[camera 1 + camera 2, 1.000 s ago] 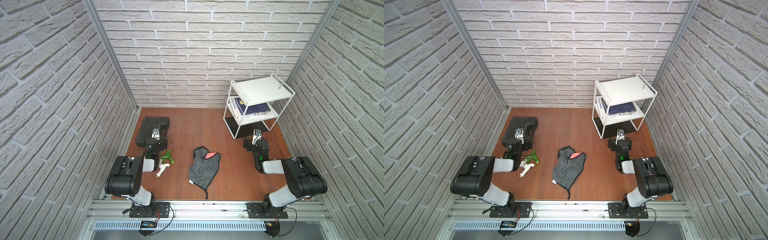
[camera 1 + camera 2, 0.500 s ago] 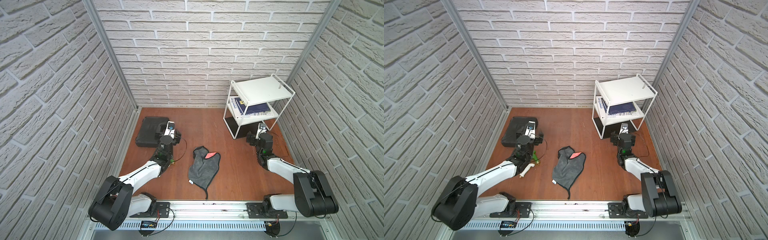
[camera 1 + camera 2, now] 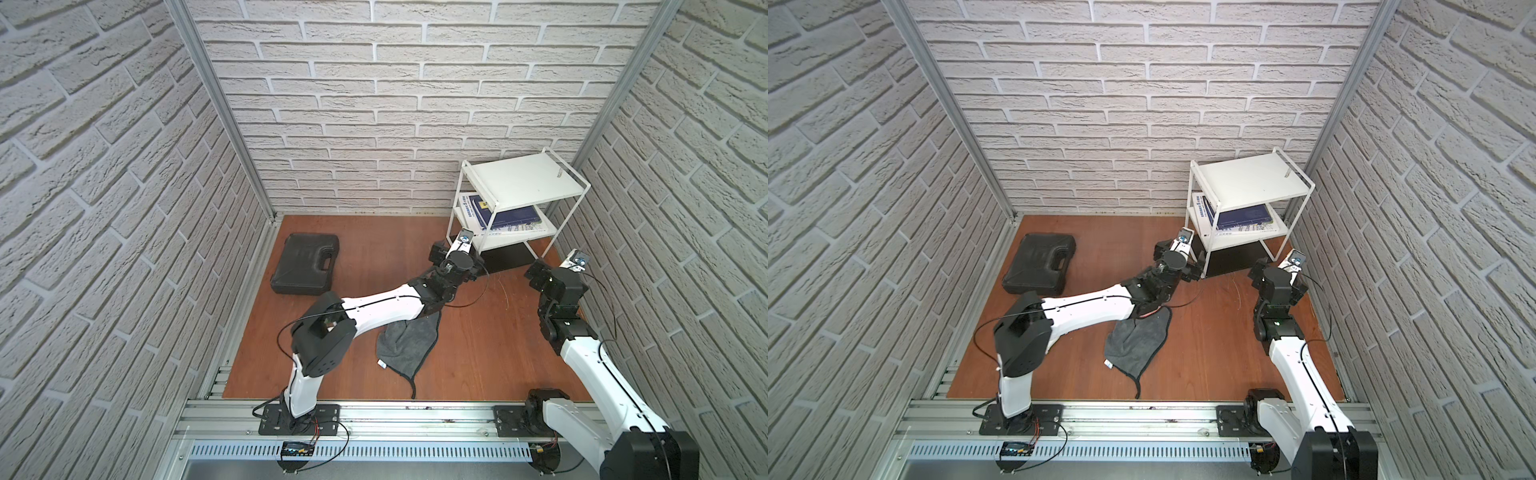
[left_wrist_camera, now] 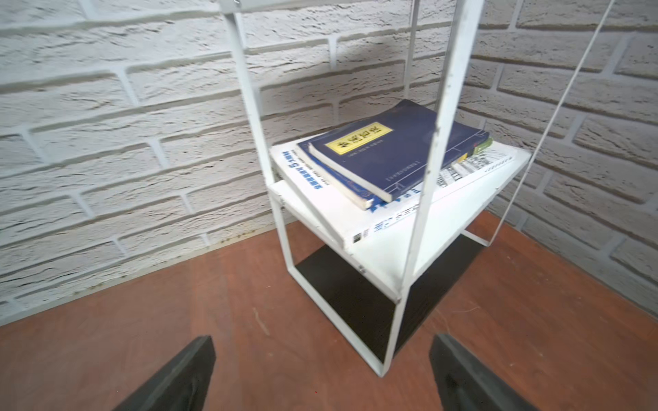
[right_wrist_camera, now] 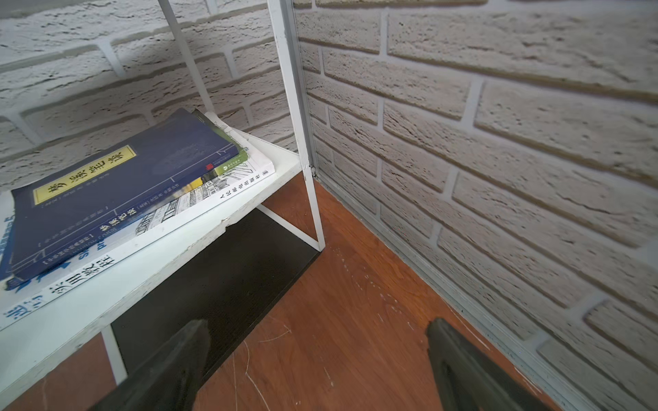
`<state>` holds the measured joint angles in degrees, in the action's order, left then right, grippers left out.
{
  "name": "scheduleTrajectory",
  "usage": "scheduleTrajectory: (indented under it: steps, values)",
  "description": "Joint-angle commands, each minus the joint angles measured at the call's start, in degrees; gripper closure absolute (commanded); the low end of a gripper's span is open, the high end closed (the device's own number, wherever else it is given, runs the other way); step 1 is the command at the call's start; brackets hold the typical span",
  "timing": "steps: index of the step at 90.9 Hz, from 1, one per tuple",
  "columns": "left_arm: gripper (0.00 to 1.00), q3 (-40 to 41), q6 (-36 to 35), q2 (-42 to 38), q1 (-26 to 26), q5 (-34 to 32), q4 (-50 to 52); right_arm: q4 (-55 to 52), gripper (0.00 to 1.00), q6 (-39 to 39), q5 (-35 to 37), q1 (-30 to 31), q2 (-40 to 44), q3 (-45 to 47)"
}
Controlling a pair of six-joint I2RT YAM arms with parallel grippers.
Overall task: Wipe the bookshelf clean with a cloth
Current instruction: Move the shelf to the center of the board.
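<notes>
The bookshelf stands upright in the bench's 1 o'clock corner. Its boards' long sides run roughly 9 to 3 o'clock, and a stack of books lies on the lower board. The cloth lies flat near the bench's centre, well apart from the shelf. Its long axis runs about 1 to 7 o'clock, with the narrow end and its thin loop trailing toward 6 and the far end hidden under the left arm. The left end effector hovers just off the shelf's 8 o'clock foot, jaws spread wide, gripping nothing. The right end effector sits by the shelf's 4 o'clock foot, equally wide and empty. A black case lies at 10 o'clock.
</notes>
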<state>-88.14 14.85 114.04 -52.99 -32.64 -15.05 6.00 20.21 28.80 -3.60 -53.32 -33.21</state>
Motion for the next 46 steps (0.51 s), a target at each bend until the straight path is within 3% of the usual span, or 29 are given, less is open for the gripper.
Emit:
scheduleTrajectory:
  steps: [1, 26, 36, 46]
  values:
    - [0.02, -9.88, 2.17, 6.01, 1.22, 1.09, 5.27, -3.69, 0.01, 2.35, -2.85, -0.35, 3.35, -0.16]
    - [0.04, -28.67, -0.63, 17.69, 3.50, 0.97, 8.72, -1.97, 0.01, 2.82, -5.46, -0.36, 3.94, 0.99]
    - [0.20, -28.92, -0.57, 17.80, 3.53, -1.64, 9.35, -2.18, 0.01, 2.78, -5.92, -0.36, 2.84, 0.64]
    - [0.40, -22.89, -0.70, 14.49, 3.86, -4.87, 7.19, -2.15, 0.01, 2.97, -5.47, -0.43, 2.33, 0.44]
